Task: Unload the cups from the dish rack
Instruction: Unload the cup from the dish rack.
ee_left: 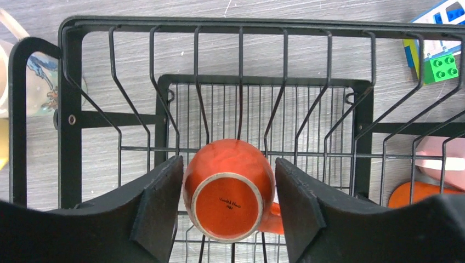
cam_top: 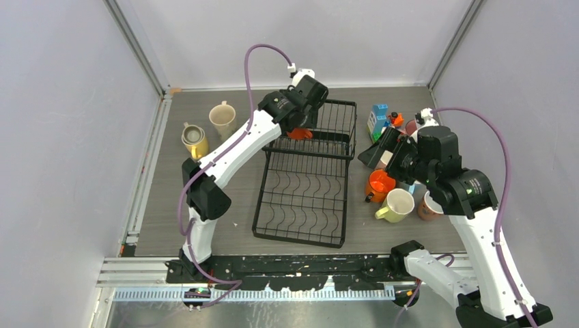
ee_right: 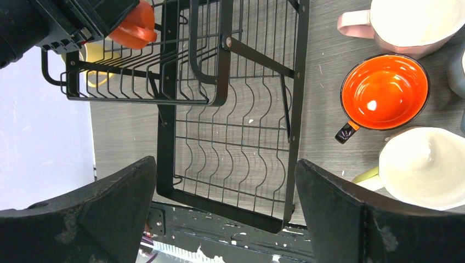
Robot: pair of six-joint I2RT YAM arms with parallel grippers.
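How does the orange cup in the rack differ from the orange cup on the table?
The orange cup in the rack sits bottom-up, base showing; the orange cup on the table stands upright, mouth open. The left gripper clasps the first inside the dish rack basket; the second stands free beside a pale cup. The first's handle is orange, the second's looks dark. Both are glossy orange.

One black wire dish rack [cam_top: 298, 238]. Two orange ceramic mugs [cam_top: 379, 184] (one of them an upturned orange mug [ee_left: 227, 197]). One tall cream mug [cam_top: 222, 117], one deep-yellow mug [cam_top: 199, 148], one pale printed cup [ee_left: 41, 82], one pale-yellow mug [cam_top: 397, 205], one pink mug [ee_right: 406, 22]. One multicoloured toy-block figure [cam_top: 379, 119]. More cups at the right are too hidden to count.
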